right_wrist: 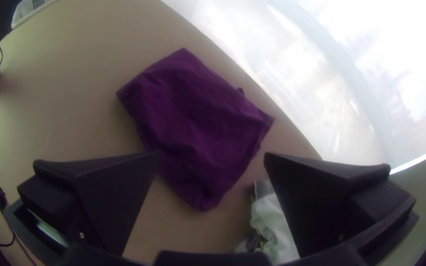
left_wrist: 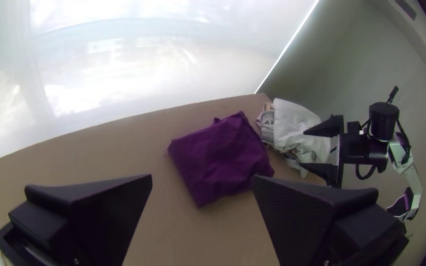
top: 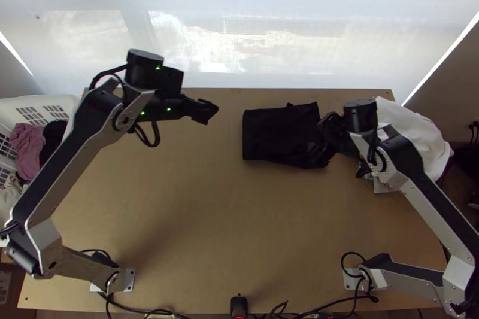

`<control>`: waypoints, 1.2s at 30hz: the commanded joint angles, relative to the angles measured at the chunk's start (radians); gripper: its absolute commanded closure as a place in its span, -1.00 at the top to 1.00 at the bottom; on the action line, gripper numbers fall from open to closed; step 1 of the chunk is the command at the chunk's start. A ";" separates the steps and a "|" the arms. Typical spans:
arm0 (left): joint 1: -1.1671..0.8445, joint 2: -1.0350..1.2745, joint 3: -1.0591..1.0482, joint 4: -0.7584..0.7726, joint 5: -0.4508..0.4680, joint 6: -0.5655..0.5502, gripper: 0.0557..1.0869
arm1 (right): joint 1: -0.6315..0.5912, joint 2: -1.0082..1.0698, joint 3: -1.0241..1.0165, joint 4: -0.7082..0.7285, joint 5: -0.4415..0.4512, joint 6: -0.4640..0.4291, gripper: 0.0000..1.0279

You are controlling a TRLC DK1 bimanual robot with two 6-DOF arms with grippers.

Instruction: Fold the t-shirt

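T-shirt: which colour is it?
The t-shirt looks purple, clearest in the right wrist view, but black in the top view.

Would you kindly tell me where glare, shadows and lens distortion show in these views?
Top view: glare on the pale screen beyond the table, soft shadows on its wood; left wrist view: similar glare, dark right-hand corners; right wrist view: glare at upper right, table edge curved.
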 commanded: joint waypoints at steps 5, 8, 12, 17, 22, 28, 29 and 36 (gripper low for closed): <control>0.216 -0.332 -0.340 -0.044 -0.002 0.045 0.90 | 0.120 0.070 -0.261 0.312 -0.074 -0.141 0.90; 0.276 -0.363 -0.379 -0.047 -0.006 0.071 0.90 | 0.137 0.073 -0.335 0.398 -0.079 -0.176 0.90; 0.325 -0.375 -0.395 -0.047 -0.009 0.088 0.90 | 0.145 0.085 -0.428 0.572 -0.077 -0.247 0.90; 0.334 -0.371 -0.398 -0.046 -0.017 0.088 0.90 | 0.145 0.150 -0.474 0.652 -0.077 -0.306 0.90; 0.352 -0.369 -0.419 -0.030 -0.018 0.089 0.90 | 0.154 0.206 -0.520 0.775 -0.077 -0.365 0.91; 0.377 -0.371 -0.448 -0.030 -0.018 0.105 0.90 | 0.157 0.285 -0.507 0.870 -0.076 -0.394 0.90; 0.377 -0.371 -0.452 -0.030 -0.018 0.105 0.90 | 0.155 0.297 -0.504 0.893 -0.076 -0.395 0.90; 0.377 -0.363 -0.461 -0.021 -0.017 0.115 0.90 | 0.146 0.375 -0.468 0.942 -0.065 -0.401 0.90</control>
